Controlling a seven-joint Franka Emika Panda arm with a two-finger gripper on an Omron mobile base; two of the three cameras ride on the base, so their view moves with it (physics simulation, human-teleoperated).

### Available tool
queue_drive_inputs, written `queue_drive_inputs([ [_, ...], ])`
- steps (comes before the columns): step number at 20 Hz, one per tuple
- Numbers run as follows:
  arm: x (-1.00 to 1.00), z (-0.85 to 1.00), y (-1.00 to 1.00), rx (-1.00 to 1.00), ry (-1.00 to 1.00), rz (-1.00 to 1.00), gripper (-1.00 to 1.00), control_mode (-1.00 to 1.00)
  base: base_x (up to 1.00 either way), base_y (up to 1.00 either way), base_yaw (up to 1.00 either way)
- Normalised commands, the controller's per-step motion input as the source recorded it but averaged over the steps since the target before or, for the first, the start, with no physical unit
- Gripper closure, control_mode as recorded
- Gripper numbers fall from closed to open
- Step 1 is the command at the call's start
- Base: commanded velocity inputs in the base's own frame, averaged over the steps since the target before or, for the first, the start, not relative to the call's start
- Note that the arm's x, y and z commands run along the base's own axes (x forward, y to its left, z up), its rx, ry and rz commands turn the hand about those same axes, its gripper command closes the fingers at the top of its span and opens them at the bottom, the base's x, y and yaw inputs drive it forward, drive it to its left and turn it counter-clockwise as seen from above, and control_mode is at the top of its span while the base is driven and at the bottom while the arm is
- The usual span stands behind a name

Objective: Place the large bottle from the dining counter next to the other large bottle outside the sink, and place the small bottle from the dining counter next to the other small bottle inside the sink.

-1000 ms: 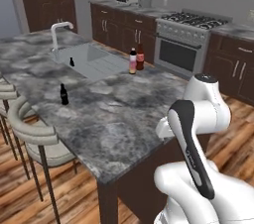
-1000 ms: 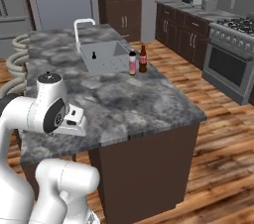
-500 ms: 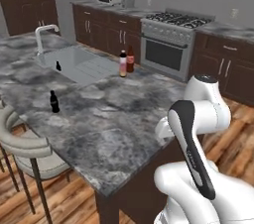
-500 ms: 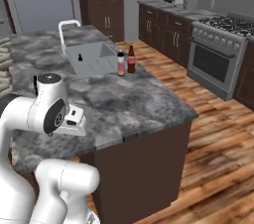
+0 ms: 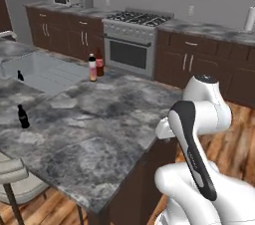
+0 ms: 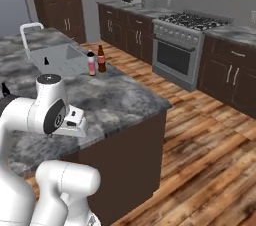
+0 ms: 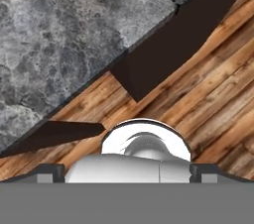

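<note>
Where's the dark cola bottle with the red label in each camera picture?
Left base view: cola bottle upper left, on the counter at the sink's corner, right of the pale pink bottle.
Right base view: cola bottle upper left of middle, right of the pale pink bottle.
Hand view: not in it.
Shared landmark: the stove.

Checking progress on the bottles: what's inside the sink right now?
One small dark bottle stands in the sink, near its far side. The basin's near wall hides part of the floor, so anything low there is unseen.
</note>
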Motion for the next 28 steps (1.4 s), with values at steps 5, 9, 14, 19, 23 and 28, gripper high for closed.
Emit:
queue_drive_inputs([
  [5,0.0,0.0,0.0,0.0,0.0,0.0,-1.0,1.0,-0.09,0.0,-0.46],
  [9,0.0,0.0,0.0,0.0,0.0,0.0,-1.0,1.0,-0.13,0.0,-0.35],
  [14,0.0,0.0,0.0,0.0,0.0,0.0,-1.0,1.0,-0.32,0.06,-0.05],
  [19,0.0,0.0,0.0,0.0,0.0,0.0,-1.0,1.0,-0.69,0.53,-0.18],
  [23,0.0,0.0,0.0,0.0,0.0,0.0,-1.0,1.0,-0.44,0.58,-0.21],
  [28,0.0,0.0,0.0,0.0,0.0,0.0,-1.0,1.0,0.13,0.54,-0.25],
])
